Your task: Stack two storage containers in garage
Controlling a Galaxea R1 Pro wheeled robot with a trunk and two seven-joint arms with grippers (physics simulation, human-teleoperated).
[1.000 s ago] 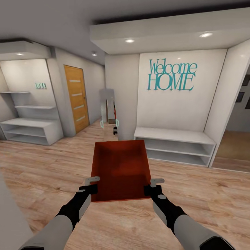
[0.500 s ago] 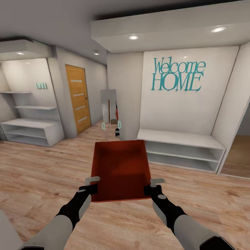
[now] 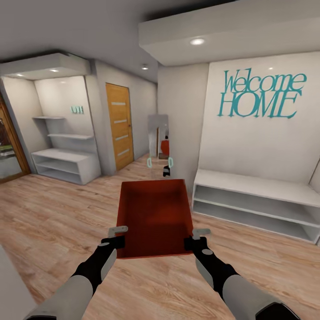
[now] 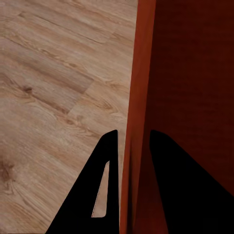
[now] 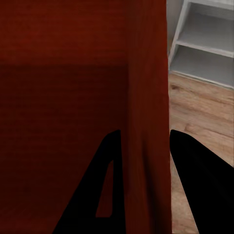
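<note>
The orange-red storage container [image 3: 154, 218] rides level out front over the wood-plank floor [image 3: 53, 222]. The left pincer [image 3: 117, 235] and the right pincer [image 3: 195, 237] each clamp a side wall, likely for balance in transit.

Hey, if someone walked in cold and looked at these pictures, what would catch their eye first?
First, the orange-red storage container, held out front over the wood-plank floor, the left gripper and right gripper each pinching a side wall. Next, the teal "Welcome HOME" lettering on the white wall to the right, above a low white shelf bench. An orange wooden door stands farther back on the left.
</note>
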